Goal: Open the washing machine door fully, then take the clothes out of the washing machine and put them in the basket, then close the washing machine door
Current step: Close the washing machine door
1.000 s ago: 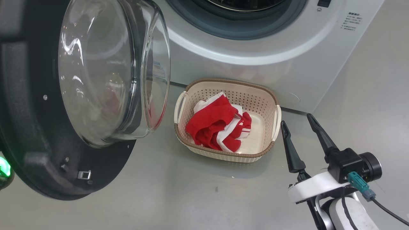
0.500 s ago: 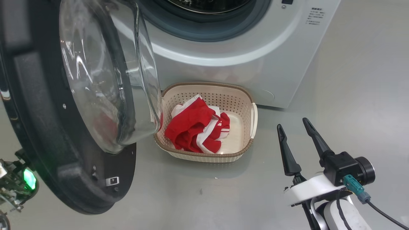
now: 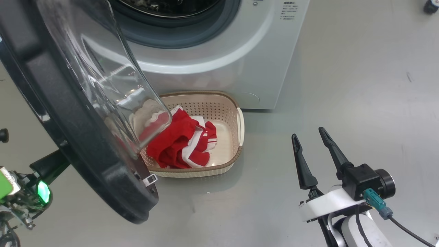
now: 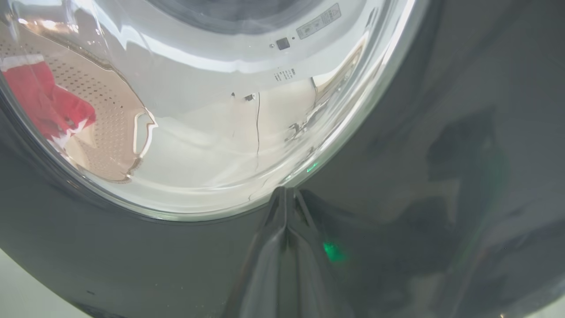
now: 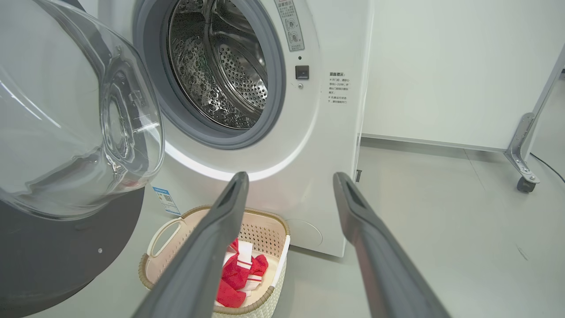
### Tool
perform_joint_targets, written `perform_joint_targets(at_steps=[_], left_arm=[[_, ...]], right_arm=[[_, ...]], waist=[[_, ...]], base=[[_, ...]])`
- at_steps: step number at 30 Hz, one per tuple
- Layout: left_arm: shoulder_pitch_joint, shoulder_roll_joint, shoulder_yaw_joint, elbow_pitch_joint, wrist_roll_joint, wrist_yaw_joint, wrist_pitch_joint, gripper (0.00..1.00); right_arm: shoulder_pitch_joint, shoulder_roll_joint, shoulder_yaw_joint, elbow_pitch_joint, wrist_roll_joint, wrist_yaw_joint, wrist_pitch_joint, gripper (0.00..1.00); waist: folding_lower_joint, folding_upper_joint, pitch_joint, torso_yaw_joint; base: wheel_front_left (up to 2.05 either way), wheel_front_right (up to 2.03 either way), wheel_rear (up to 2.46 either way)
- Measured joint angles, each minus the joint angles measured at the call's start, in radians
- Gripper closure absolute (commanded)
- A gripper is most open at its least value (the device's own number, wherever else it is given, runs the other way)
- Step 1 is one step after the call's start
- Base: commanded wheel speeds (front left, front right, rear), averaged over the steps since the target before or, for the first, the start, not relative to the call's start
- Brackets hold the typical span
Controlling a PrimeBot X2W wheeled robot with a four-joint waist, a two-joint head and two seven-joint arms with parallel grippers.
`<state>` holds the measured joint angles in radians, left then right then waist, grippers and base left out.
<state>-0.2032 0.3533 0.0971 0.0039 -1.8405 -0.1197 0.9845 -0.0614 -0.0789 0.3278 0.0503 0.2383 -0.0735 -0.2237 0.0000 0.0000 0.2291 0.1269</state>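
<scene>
The washing machine door point(image 3: 68, 137), black with a clear glass bowl point(image 3: 103, 85), stands part-way open at the left, its bowl overhanging the basket's left side. My left gripper point(image 4: 286, 194) is shut, tips against the door's glossy outer face point(image 4: 441, 132) at the window's rim; its dark fingers point(image 3: 48, 164) stick out behind the door. The white washing machine point(image 3: 223, 68) shows its steel drum point(image 5: 220, 75). The red and white clothes point(image 3: 175, 140) lie in the cream basket point(image 3: 205, 170) in front of the machine. To the basket's right, my right gripper point(image 3: 308, 133) hangs open with nothing in it.
Bare grey floor stretches to the right of the machine. A white panel on a metal leg with a caster point(image 5: 525, 181) stands further right. A small dark wheel point(image 3: 430, 5) sits at the far right. A blue sticker point(image 5: 165, 201) is low on the machine's front.
The head camera has turned, shifting the machine and basket leftward in view. The door has swung round toward the machine and now overlaps the basket. My left gripper has come into view behind it.
</scene>
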Motion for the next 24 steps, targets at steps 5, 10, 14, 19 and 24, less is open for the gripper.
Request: perform_joint_targets(at_steps=[5,10,14,19,24], left_arm=[[-0.002,-0.012,0.0,-0.021,-0.003,0.014,-0.004,1.0],[-0.027,-0.021,-0.002,-0.038,-0.007,0.045,-0.011,1.0],[-0.075,-0.021,-0.003,-0.05,-0.006,0.063,-0.029,1.0],[-0.151,-0.027,0.001,-0.05,-0.003,0.086,-0.066,1.0],[-0.221,-0.059,0.02,-0.03,0.002,0.097,-0.114,1.0]], right_arm=[[-0.01,0.007,0.006,0.001,0.003,-0.001,-0.002,0.0],[-0.014,0.01,0.013,0.0,0.005,-0.001,-0.004,0.0],[-0.03,0.013,0.015,-0.002,0.005,-0.001,-0.011,0.0],[-0.057,0.017,0.021,-0.007,0.008,-0.001,-0.015,0.0],[-0.066,0.018,0.025,-0.007,0.016,-0.01,-0.02,0.0]], waist=[[0.0,0.0,0.008,-0.055],[0.0,0.0,0.024,-0.109],[0.0,0.0001,0.045,-0.15],[0.0,0.0,0.086,-0.208],[0.0,0.0001,0.124,-0.252]], base=[[0.0,0.0,0.0],[0.0,0.0,0.0],[0.0,0.0,0.0],[0.0,0.0,0.0],[0.0,0.0,0.0]])
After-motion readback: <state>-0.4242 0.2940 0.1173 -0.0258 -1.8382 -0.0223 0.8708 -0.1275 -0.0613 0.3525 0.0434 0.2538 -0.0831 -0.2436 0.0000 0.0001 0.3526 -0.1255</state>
